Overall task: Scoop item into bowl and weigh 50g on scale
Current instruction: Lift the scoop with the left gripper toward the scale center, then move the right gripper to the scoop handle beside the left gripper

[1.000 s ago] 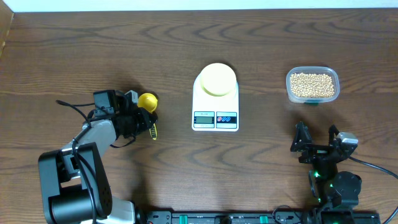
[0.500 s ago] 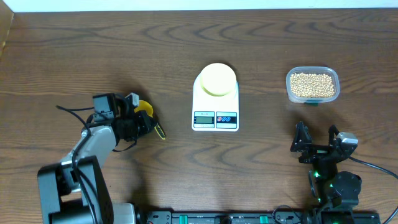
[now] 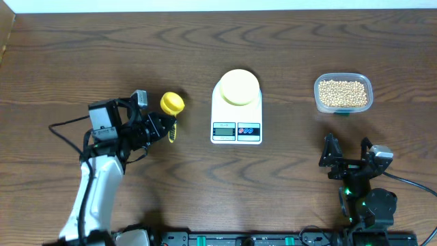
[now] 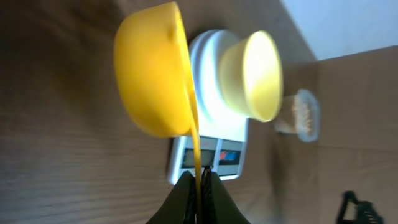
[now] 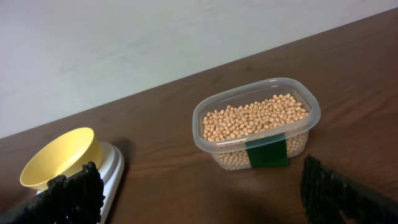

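Overhead, left jaws: pressed together on the scoop's (image 3: 171, 109) thin handle; its long axis runs away from the robot, cup at the far end.
Right jaws: spread wide, empty, near the tub (image 3: 369, 83).
Beans (image 3: 343, 93): all in the tub, right of the scale (image 3: 236, 130); none visible in the bowl (image 3: 238, 87) on its platform.
Key relation: beans lie well right of the scoop, with scale and bowl between; the right arm is nearer, yet the left has the tool, so probably a handover to the right gripper.
Unclear: display unreadable; left wrist view shows only the cup's outside, tub blurred.
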